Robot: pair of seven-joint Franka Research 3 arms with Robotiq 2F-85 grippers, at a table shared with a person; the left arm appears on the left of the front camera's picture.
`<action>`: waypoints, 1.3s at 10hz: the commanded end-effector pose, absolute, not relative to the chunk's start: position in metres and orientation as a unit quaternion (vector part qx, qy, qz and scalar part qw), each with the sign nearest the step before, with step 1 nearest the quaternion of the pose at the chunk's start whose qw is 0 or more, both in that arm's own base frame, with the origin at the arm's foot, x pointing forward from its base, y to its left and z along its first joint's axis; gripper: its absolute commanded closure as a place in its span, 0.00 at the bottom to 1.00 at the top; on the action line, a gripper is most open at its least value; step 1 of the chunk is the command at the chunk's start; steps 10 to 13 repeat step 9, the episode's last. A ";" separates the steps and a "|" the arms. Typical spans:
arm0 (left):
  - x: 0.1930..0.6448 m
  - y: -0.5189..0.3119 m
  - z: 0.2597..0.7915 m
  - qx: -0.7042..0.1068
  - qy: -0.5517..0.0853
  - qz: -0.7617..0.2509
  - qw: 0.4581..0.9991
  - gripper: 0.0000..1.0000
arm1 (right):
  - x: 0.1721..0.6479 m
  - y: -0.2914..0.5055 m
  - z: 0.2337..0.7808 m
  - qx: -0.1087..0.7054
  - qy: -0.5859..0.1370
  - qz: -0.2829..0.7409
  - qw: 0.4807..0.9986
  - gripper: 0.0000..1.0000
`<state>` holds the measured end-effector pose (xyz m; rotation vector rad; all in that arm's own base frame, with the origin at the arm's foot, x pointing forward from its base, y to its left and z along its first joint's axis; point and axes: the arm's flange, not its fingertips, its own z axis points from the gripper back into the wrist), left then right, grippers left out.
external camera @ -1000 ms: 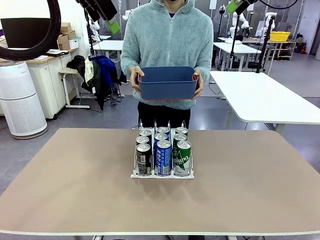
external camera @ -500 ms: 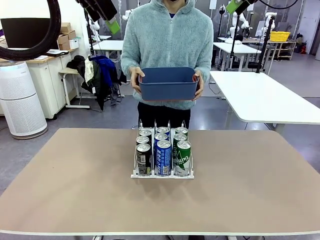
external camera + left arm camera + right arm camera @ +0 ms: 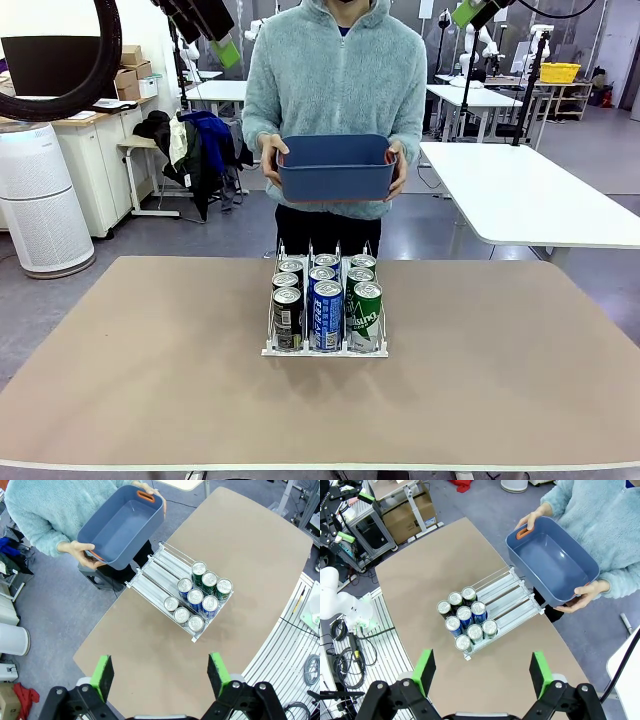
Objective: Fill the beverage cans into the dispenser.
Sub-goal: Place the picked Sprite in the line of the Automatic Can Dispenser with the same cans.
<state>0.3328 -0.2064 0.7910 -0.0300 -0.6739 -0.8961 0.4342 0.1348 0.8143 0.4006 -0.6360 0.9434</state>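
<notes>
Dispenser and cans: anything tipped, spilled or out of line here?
Nothing stands out. Nine cans stand upright, three per lane, at the near end of the dispenser; the person's blue bin is empty.

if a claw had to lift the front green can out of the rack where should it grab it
Probably from straight above, pinching the silver top of the front green can front to back. It stands upright in the dispenser, with a divider and the blue can on one side and the rack's outer rail on the other.

Robotics laboratory. A brown table (image 3: 150,370) stands on a grey floor (image 3: 200,235), with white work tables (image 3: 530,190), stacked cardboard boxes (image 3: 130,70) and a white air purifier (image 3: 40,200) behind. Loose cables (image 3: 345,650) lie beside it.
</notes>
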 end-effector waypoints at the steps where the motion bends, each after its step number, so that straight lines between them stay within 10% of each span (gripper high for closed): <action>1: 0.332 -0.205 0.790 -0.014 -0.321 -0.423 0.847 0.00 | 0.433 0.135 0.815 0.189 -0.296 0.445 0.823 0.00; 13: 0.332 -0.205 0.790 -0.014 -0.321 -0.423 0.847 0.00 | 0.433 0.135 0.815 0.189 -0.296 0.445 0.823 0.00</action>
